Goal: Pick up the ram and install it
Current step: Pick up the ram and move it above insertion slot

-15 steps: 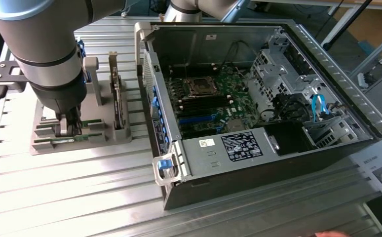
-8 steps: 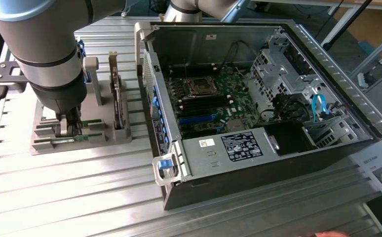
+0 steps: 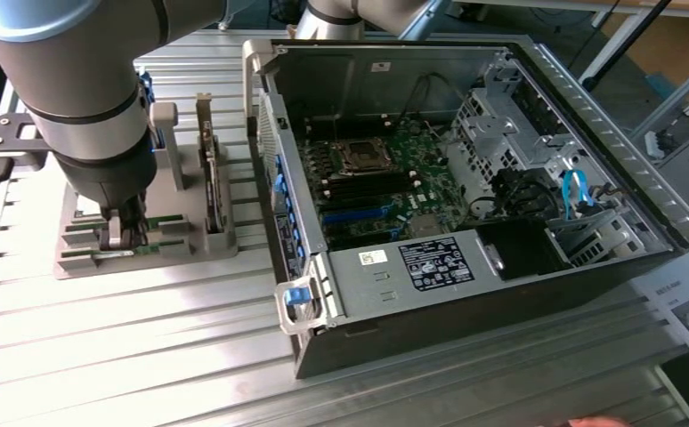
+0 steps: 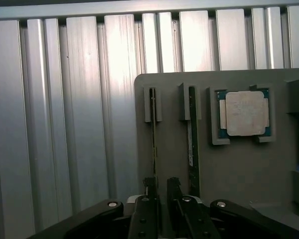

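Black two-fingered hand (image 4: 161, 188) low over one end of a grey moulded holder tray (image 4: 239, 169), fingers (image 4: 149, 191) parted with a clear gap between, gripping nothing. Just ahead of the fingertips, a long, thin green circuit-board ram (image 4: 153, 134), standing on edge in a narrow slot of the tray and in line with one finger; touching it or not, impossible to tell. In the next slot, a second green board stick with a pale label (image 4: 192, 144), also on edge and parallel to the first. Beyond that, a square silver processor chip on a green base (image 4: 245, 113), flat in its own recess, apart from both sticks.

In the exterior view, the hand (image 3: 123, 233) down among the slots of the tray (image 3: 142, 265), under a thick grey robot arm (image 3: 71, 80). A larger dark card (image 3: 210, 187) upright in the same tray, toward the exterior view's right of the hand. Tray resting on a ribbed aluminium bench (image 3: 142, 347). Further to the exterior view's right, well apart from the ram, an open black and silver computer case (image 3: 320, 80) lying on its side, green motherboard (image 3: 380, 178) in view inside
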Robot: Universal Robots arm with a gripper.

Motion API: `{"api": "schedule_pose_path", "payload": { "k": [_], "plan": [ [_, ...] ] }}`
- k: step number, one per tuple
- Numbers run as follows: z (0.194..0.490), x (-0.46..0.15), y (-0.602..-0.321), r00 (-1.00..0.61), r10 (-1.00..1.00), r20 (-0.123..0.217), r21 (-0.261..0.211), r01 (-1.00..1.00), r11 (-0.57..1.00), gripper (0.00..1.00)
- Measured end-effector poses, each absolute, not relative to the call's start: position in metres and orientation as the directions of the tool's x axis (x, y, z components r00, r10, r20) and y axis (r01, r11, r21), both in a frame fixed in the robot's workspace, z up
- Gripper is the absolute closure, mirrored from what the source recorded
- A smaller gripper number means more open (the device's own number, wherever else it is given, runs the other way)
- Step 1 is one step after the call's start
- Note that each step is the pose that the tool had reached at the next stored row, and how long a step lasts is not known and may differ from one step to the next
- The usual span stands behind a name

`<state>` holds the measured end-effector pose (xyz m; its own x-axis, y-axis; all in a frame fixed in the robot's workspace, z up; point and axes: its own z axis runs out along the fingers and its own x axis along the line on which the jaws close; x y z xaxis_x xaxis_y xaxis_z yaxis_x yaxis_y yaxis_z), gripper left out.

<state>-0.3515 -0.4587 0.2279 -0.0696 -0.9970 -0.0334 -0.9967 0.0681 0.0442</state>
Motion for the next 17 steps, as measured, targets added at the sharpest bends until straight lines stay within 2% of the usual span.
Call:
{"api": "schedule_pose_path", "payload": {
  "k": [17],
  "plan": [
    [0.2205,-0.3515,-0.4591,-0.070,-0.997,-0.033,0.044,-0.997,0.068,0.76]
  ]
}}
